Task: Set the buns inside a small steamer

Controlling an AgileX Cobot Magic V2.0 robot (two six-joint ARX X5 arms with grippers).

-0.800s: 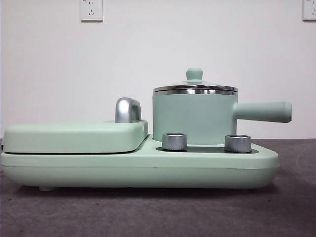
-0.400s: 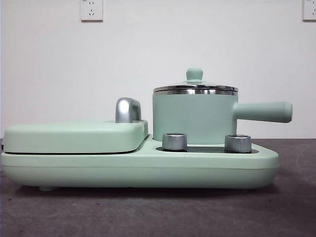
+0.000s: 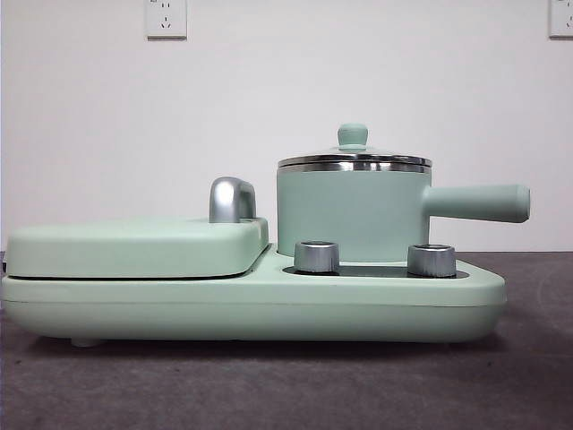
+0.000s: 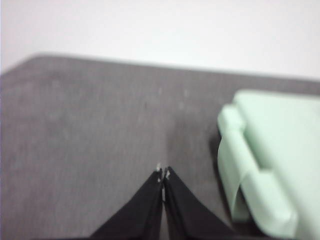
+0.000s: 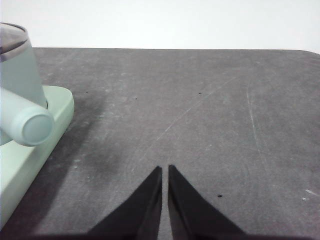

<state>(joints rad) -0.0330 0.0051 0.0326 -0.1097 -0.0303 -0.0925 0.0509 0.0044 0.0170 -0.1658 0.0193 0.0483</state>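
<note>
The small steamer is a mint-green pot with a steel rim, a glass lid with a green knob and a straight side handle. It stands on the right of a mint-green cooker base with its lid on. The buns are out of view. My left gripper is shut and empty over the grey table, beside the griddle end of the cooker. My right gripper is shut and empty over the table, beside the steamer's handle. Neither arm shows in the front view.
A flat mint-green griddle with a chrome handle sits closed on the left of the base. Two steel knobs stand at the base's front. A grey mat covers the table; a white wall lies behind.
</note>
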